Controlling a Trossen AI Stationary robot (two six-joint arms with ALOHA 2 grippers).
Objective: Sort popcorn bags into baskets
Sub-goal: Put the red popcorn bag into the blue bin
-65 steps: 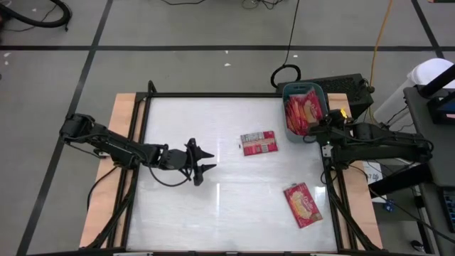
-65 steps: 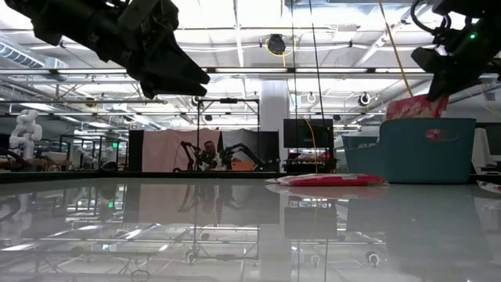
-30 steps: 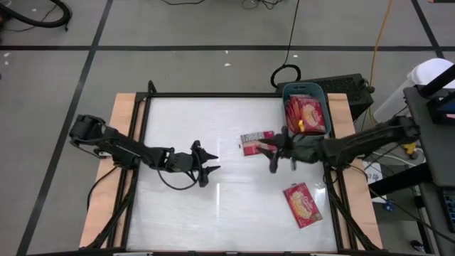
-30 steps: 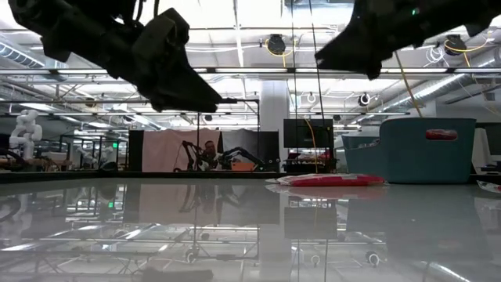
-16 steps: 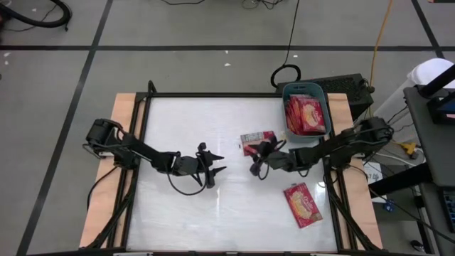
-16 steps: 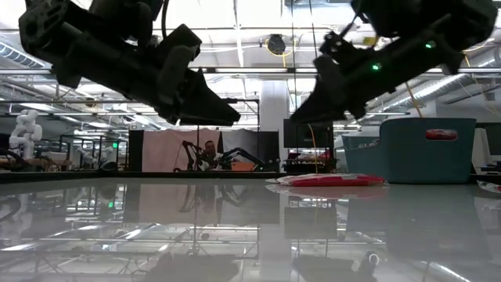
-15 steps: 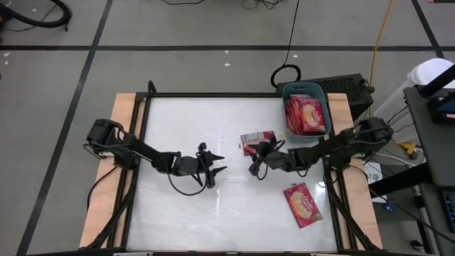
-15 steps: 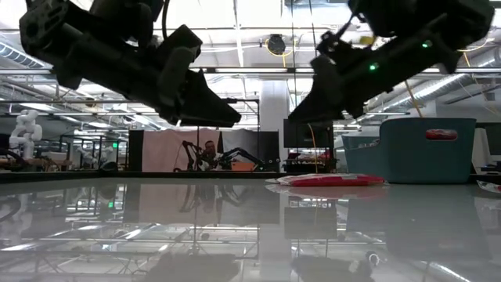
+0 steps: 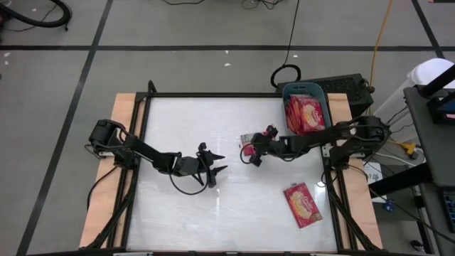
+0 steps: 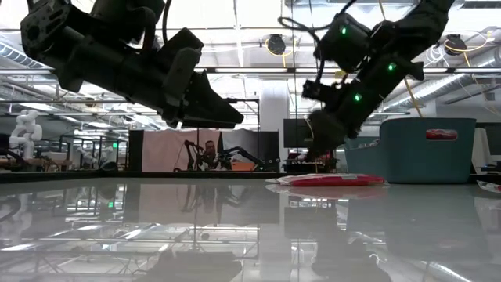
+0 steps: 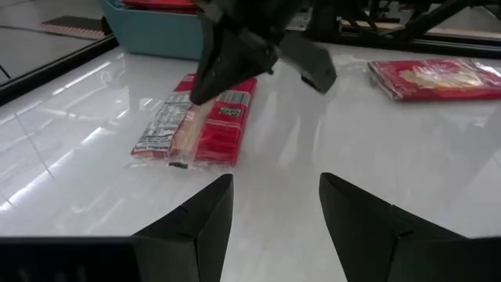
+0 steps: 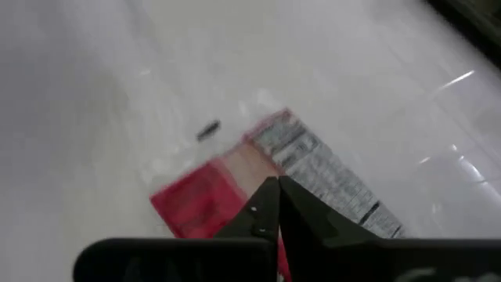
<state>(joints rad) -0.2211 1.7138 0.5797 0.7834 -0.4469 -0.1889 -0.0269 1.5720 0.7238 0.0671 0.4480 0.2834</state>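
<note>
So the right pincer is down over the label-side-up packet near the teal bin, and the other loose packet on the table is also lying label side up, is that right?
Not quite. The right pincer is down over the label-side-up packet near the teal bin, but the other loose packet lies with its yellow-orange picture face up, not its label. The high view shows this, and the left wrist view agrees.

A glossy white rectangular counter [image 9: 213, 206] with a black frame and pale wooden side boards [image 9: 99, 213] stands on a grey floor [image 9: 178, 28] crossed by black tape lines [image 9: 92, 43]. Beyond its far edge, ceiling strip lights [image 10: 235, 31] shine over a workshop hall
</note>
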